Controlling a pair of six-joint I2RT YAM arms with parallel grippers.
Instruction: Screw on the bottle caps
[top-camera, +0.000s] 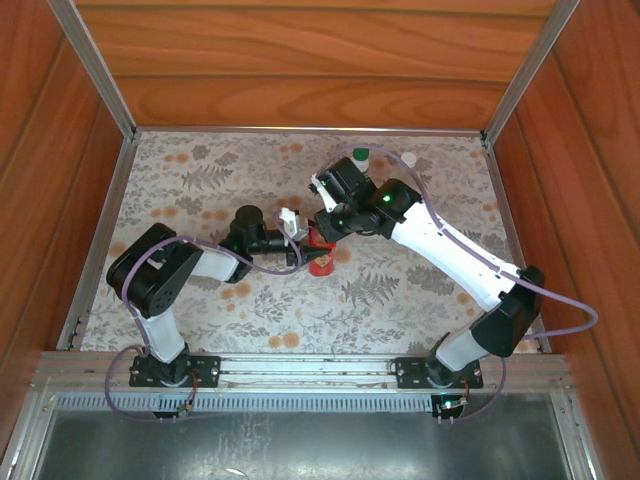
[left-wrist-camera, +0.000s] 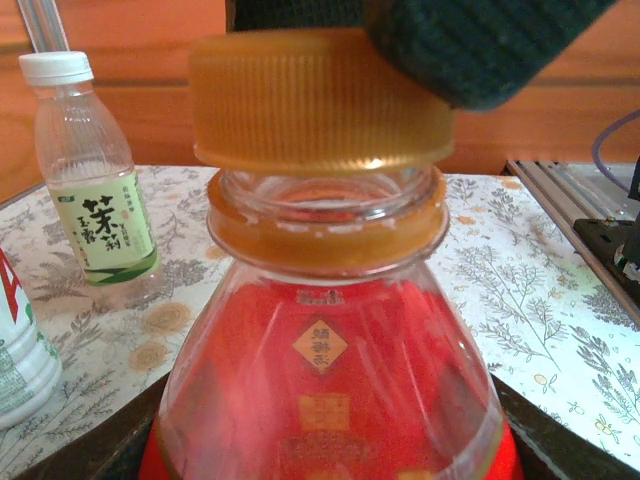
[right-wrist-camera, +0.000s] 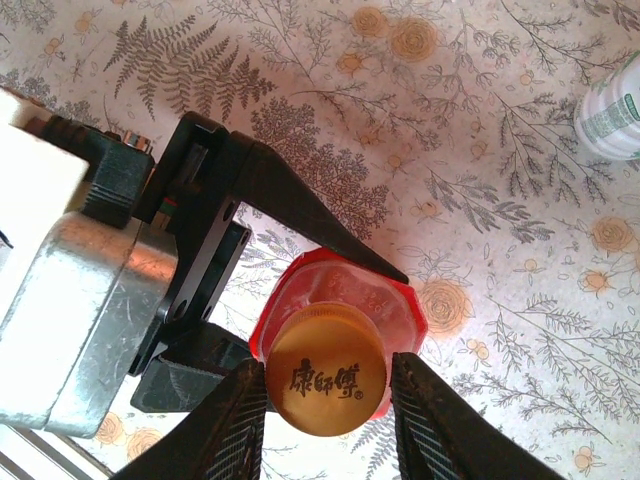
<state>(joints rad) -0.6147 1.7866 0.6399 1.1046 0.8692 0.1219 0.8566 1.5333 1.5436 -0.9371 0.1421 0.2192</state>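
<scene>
Both pincers were engaged: the right pincer (right-wrist-camera: 327, 368) was clamped from above on the orange-red ribbed plastic screw cap (right-wrist-camera: 325, 378), one finger against each side. The left pincer (right-wrist-camera: 320, 315) was closed around the body of the small red plastic bottle (left-wrist-camera: 330, 380), which stood upright. The cap sat on the bottle's mouth, directly between the right fingers, with clear neck threads exposed beneath its rim. The bottle stood near the middle of the floral-patterned tablecloth (top-camera: 200, 180), well apart from the wooden side walls (top-camera: 40, 200) and the metal front rail (top-camera: 300, 370). Bare cloth lay open to the left and toward the near edge. The clear plastic bottle with a pale green label (left-wrist-camera: 90, 190), white cap (left-wrist-camera: 57, 67) fitted, and the white bottle with a dark-green label (right-wrist-camera: 612, 110), green cap (top-camera: 359, 154) fitted, stood near the far edge, apart from both pincers.
</scene>
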